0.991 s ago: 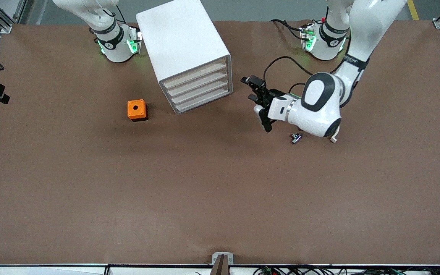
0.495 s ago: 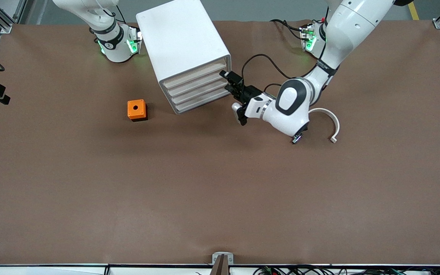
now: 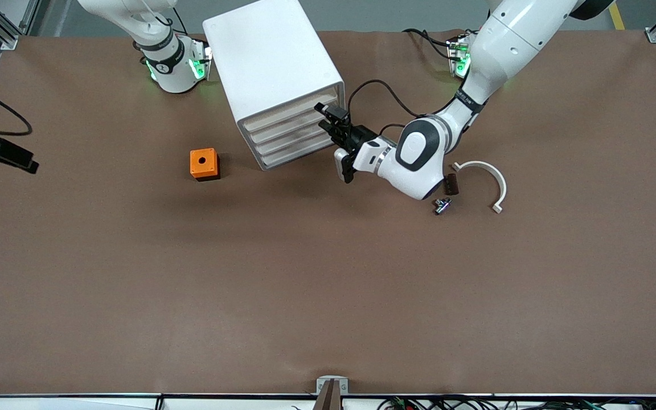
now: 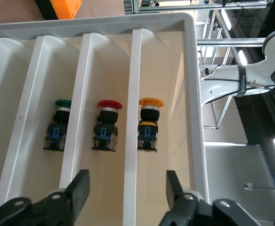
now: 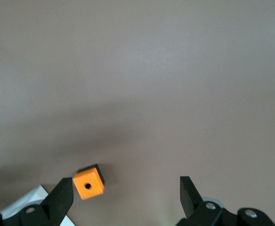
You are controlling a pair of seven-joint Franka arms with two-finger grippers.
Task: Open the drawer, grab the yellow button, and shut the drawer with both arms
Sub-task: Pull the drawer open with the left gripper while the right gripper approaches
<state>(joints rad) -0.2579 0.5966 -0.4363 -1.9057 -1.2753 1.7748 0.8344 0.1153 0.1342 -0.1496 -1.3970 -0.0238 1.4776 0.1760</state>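
Four drawers sit stacked in the white cabinet [image 3: 274,74]; the left gripper [image 3: 336,134] is at their fronts with jaws apart on nothing, straddling a divider beside the top drawer [image 4: 163,94], where the orange-capped button [image 4: 149,125] lies. A misaligned pinch could catch a lower drawer. The right gripper [image 5: 123,197] moves, spread open, high over the table's edge, well to the side of the orange cube [image 3: 204,164].
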